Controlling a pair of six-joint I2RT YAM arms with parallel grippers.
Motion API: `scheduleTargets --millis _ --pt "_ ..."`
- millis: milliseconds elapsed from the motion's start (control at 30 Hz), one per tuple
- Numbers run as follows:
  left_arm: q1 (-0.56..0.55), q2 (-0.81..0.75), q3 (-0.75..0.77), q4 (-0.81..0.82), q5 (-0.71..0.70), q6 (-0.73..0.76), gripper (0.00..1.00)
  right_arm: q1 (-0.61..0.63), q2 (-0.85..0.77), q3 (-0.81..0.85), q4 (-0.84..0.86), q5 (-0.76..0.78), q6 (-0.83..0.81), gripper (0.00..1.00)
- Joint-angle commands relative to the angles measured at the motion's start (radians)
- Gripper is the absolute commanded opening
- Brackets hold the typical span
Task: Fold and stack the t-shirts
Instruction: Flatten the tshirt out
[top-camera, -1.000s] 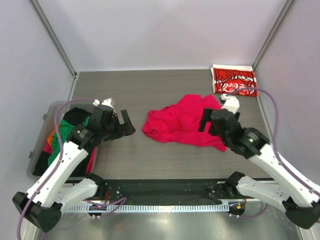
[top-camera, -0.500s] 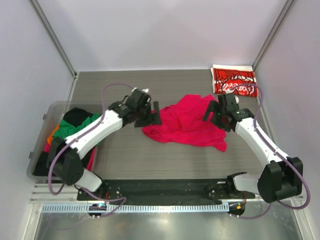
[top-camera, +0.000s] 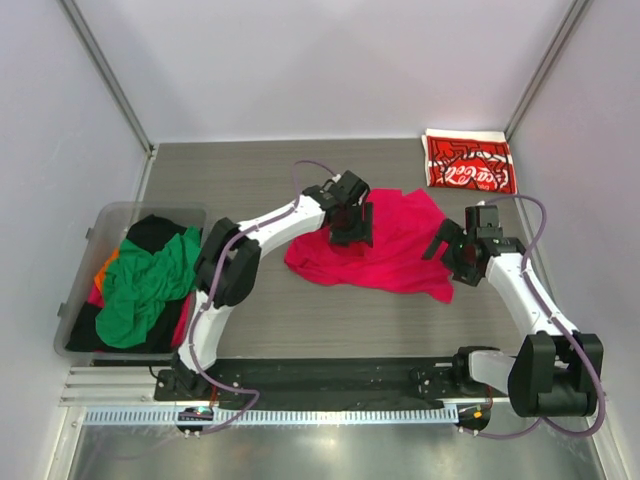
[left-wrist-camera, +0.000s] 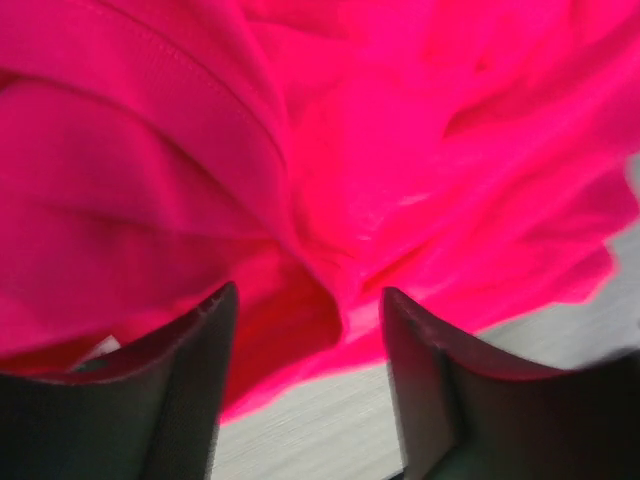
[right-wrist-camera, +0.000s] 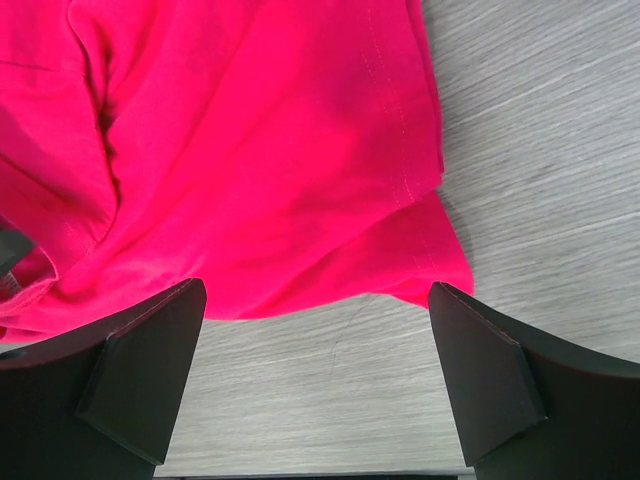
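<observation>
1. Near-L, off the table's L edge: clear bin (top-camera: 88, 236) w/ a loose heap of tees. The green tee (top-camera: 150, 285) is on top, the black tee (top-camera: 152, 232) at the far end, and a bit of orange tee (top-camera: 106, 268) shows by the L wall. None are folded.
2. R side, a bit further in: R gripper (top-camera: 447, 247) sits low at the R edge of the crimson-pink tee (top-camera: 390, 250). In the wrist cam the jaws are spread wide w/ nothing held. The tee's stitched hem corner lies under the gap, w/ bare grey table (right-wrist-camera: 520, 130) beside it.
3. Mid-table, slightly R of centre: the crimson-pink tee lies crumpled and unfolded, w/ creases all over.
4. Just past that: L arm reaches far across, w/ L gripper (top-camera: 352, 225) down on the tee's far-L part. In the wrist cam the fingers (left-wrist-camera: 195, 390) are part-open, narrower than the R ones. A raised fold of cloth sits btwn the tips. The jaws aren't closed on it, and I can't tell if the pads touch it.
5. Far-R corner: Coca-Cola tee (top-camera: 467, 162) is folded into a flat rectangle, print up, w/ its white edge along the far side. It's near the crimson-pink tee's far-R corner, w/ a thin strip of table btwn them.
</observation>
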Motion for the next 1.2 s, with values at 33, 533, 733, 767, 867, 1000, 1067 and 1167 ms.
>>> scheduleTargets --millis 33,533,733,767,867,1000,1067,1167 --pt "-0.009 0.056 0.104 -0.059 0.017 -0.02 0.31 -0.013 -0.015 -0.033 0.047 -0.044 -0.02 1.0" --pt "0.087 -0.655 -0.186 -0.398 -0.325 0.09 0.0 -0.022 0.067 -0.117 0.111 -0.052 0.093 1.0" --pt "0.251 -1.033 -0.6 -0.479 -0.357 0.032 0.81 -0.024 0.03 -0.151 0.125 -0.063 0.136 1.0" --pt "0.279 -1.063 -0.637 -0.482 -0.346 0.005 0.94 -0.024 0.022 -0.151 0.124 -0.067 0.138 1.0" --pt "0.288 -1.131 -0.729 -0.438 -0.325 -0.02 1.0 -0.024 -0.012 -0.146 0.122 -0.082 0.133 0.99" --pt "0.282 -1.084 -0.717 -0.335 -0.23 0.007 0.85 -0.024 -0.056 -0.14 0.121 -0.113 0.131 0.99" --pt "0.22 -0.989 -0.671 -0.311 -0.23 0.017 0.83 -0.024 -0.088 -0.14 0.122 -0.122 0.133 0.99" --pt "0.048 -0.828 -0.533 -0.288 -0.296 0.041 0.82 -0.024 -0.137 -0.143 0.122 -0.122 0.128 0.99"
